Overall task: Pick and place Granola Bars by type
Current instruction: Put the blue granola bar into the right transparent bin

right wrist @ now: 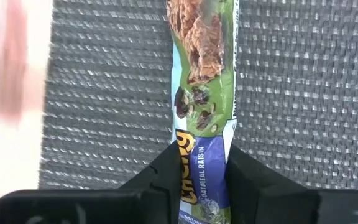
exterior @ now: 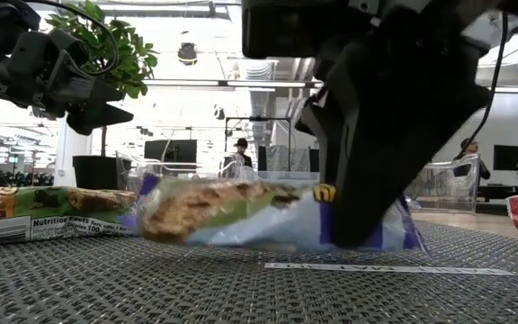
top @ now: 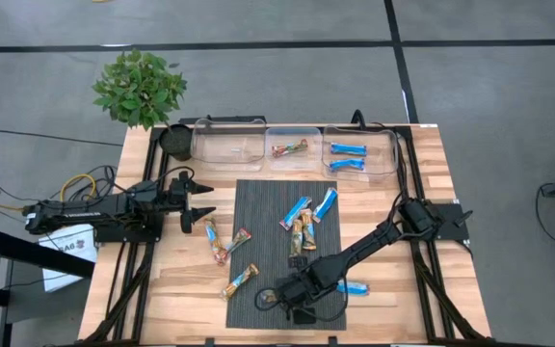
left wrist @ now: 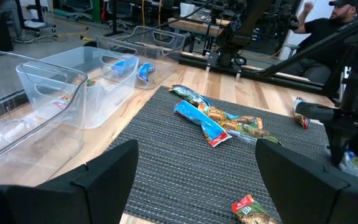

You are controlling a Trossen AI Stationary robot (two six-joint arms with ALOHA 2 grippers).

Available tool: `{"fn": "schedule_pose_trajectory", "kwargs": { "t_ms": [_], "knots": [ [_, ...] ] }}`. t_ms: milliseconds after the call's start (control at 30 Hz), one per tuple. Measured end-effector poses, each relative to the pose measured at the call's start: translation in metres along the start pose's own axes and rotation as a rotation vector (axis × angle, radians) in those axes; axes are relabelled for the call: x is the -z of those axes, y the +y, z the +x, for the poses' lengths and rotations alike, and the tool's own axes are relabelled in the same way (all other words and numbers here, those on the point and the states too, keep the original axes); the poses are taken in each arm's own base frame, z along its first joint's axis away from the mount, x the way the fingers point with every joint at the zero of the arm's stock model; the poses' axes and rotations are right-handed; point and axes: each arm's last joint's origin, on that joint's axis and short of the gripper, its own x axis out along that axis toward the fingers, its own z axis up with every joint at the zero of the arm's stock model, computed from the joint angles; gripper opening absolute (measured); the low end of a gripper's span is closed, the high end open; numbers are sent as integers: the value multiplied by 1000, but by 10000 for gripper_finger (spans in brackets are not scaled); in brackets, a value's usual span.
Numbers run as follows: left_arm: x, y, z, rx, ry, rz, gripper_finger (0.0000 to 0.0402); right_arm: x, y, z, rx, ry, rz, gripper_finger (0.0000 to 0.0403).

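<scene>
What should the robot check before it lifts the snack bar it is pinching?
1. Right gripper fingers on both sides of the oatmeal raisin bar: ok.
2. Bar still lying on the dark mat, not lifted: ok.
3. Grip is near one end, so the bar may droop: cannot tell.
4. Left gripper open, hovering off to the side, out of the way: ok.
5. Middle bin holds one multicoloured bar, far-right bin two blue bars; which matches: cannot tell.
6. Other bars nearby not touching the fingers: ok.

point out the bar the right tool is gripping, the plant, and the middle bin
gripped bar (right wrist: 199, 93), right wrist view, printed wrapper middle
plant (top: 140, 87), high view, leaf centre
middle bin (top: 293, 134), high view, far rim
</scene>
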Motion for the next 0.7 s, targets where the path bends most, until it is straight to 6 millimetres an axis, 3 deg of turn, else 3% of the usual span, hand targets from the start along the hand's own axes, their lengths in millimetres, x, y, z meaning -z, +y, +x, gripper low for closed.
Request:
{"fn": "schedule_pose_trajectory", "kwargs": {
  "t_ms": [133, 367, 700],
  "knots": [
    [0, 0, 0, 0, 0, 0, 318, -6, 0, -12, -15, -46, 1, 81],
    [0, 0, 0, 0, 0, 0, 318, -21, -13, -55, 6, -185, -20, 81],
    [0, 0, 0, 1, 0, 0, 318, -41, -75, -128, 63, -364, -58, 81]
  ]
}}
